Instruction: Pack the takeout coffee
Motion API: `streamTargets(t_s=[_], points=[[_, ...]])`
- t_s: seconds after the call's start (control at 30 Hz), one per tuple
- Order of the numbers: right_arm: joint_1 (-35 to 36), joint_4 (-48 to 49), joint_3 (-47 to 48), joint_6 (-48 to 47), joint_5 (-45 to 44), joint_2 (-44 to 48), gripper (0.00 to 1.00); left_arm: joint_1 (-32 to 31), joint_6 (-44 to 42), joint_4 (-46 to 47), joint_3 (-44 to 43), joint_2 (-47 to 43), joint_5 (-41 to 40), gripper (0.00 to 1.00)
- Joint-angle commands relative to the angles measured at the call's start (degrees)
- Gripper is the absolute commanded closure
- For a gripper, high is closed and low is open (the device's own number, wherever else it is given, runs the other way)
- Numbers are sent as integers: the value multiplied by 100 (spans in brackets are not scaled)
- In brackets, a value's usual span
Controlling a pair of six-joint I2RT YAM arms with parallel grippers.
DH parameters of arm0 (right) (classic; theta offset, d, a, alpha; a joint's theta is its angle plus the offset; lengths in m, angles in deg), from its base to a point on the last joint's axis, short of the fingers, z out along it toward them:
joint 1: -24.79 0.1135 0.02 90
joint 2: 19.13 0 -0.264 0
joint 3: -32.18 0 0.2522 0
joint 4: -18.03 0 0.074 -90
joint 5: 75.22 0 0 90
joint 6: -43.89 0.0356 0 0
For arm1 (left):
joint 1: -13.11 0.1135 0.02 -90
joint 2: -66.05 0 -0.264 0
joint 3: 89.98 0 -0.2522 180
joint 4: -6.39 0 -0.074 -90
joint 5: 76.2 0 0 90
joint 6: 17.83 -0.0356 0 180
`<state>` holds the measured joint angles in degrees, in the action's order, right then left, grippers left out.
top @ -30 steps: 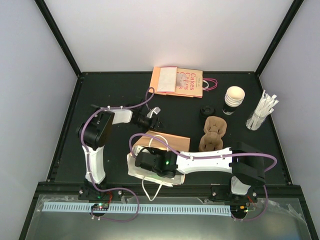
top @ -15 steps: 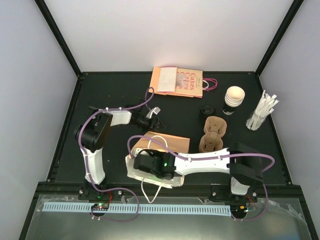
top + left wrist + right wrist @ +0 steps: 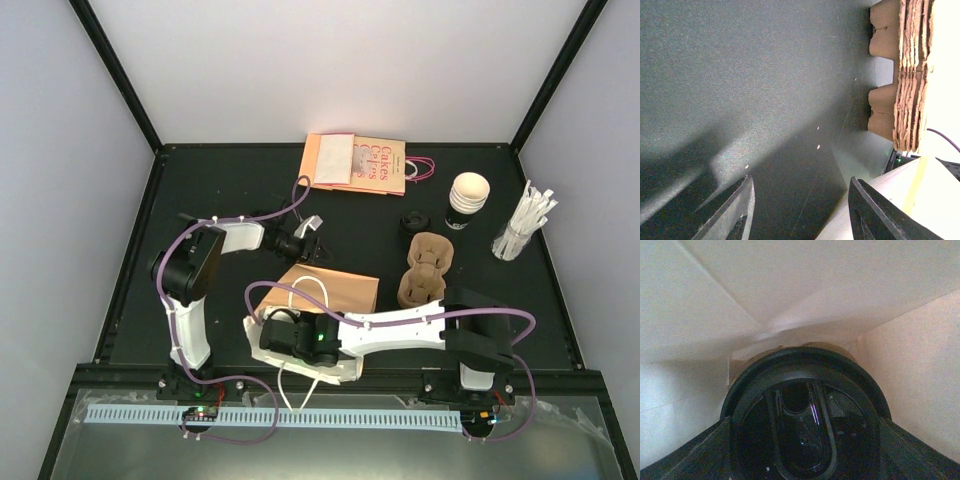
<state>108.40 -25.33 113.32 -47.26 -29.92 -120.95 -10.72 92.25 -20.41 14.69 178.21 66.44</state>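
My right pincer (image 3: 805, 440) is deep inside the paper bag (image 3: 345, 290) and pinches the coffee cup (image 3: 802, 395) by its sides. The cup's black lid fills the wrist view, with pale bag walls close all round. My left pincer (image 3: 305, 238) hovers spread and empty near the bag's far edge, over bare counter (image 3: 220, 180), so nothing braces the bag. That is the risk I see: the bag lies loose, and any further push may only shove it along instead of seating the cup. If I let go with the cup on its side, it could roll back out, or the lid could pop. Pulling out could also drag the bag with me. Compared with a second ago, my right arm has reached further left, and the bag has slid and turned with it.
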Motion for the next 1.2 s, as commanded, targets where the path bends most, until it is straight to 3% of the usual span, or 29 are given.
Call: streamTargets(t_s=[0.0, 0.47, 0.63, 0.93, 1.17], points=[[-100, -497, -202, 165, 432, -478, 63, -172, -103, -190, 138, -159, 115, 47], [-302, -161, -508, 19, 986, 43, 63, -170, 138, -149, 212, -331, -146, 47], [-720, -504, -333, 19, 1591, 382, 63, 199, 830, 622, 617, -882, -413, 35], [-1788, -849, 87, 23, 3100, 580, 64, 967, 1242, 696, 1002, -2195, -1233, 15], [-2548, -1443, 722, -5, 3823, 277, 64, 1214, 1163, 486, 1304, -3070, -1624, 11]])
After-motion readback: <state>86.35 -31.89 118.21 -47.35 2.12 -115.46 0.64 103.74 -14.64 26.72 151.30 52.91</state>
